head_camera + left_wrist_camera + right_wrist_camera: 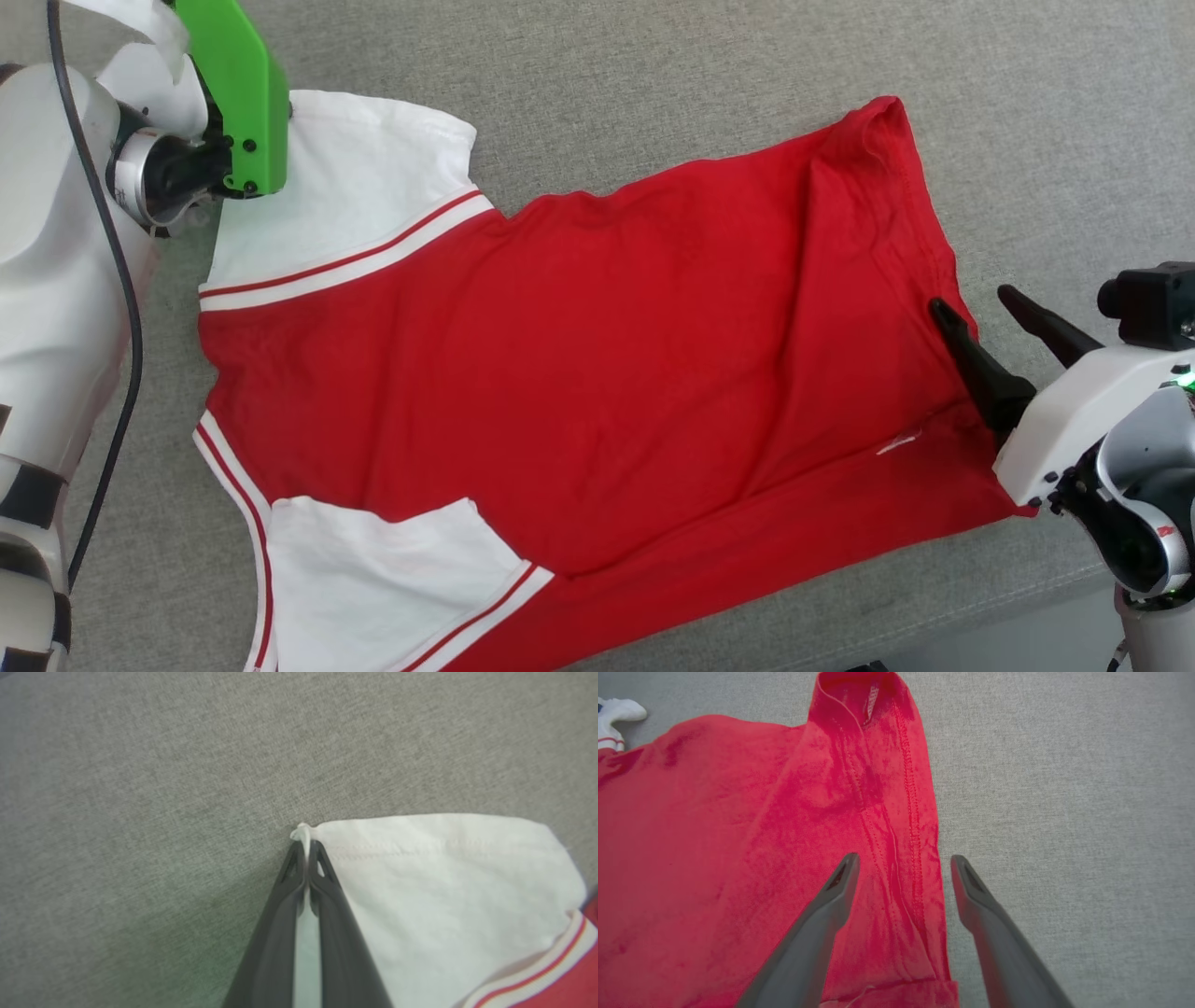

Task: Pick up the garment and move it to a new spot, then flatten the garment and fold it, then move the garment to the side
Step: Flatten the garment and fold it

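Across the grey fabric surface (653,75) lies one garment (579,373), a red tee spread mostly flat with its neck end toward the robot's left and its hem (920,205) toward the right. Count two white sleeves: the upper sleeve (355,196) lies open at the top left, and the lower sleeve (373,579) sits folded in over the red body near the bottom edge. Each one meets the red along a red-and-white striped trim (355,266), and a third striped band curves along the neck edge. The red body shows soft wrinkles, and the far hem corner is bunched and rolled up. Now the grippers, two of them. Over on the left, the left gripper (306,851) has its two dark fingers (280,933) pressed tight together, a small pinch of the upper sleeve's white corner squeezed at their tips. From the head camera a green bracket (238,93) on that wrist covers this corner, with the pale forearm (56,299) running down the left edge and one black cable (121,280) draped along it. At the lower right, the right gripper (973,301) points up and to the left, its fingers spread wide and holding nothing. It straddles the hem: one finger over red cloth, the other over bare grey surface just beside it. The tips do not touch down.
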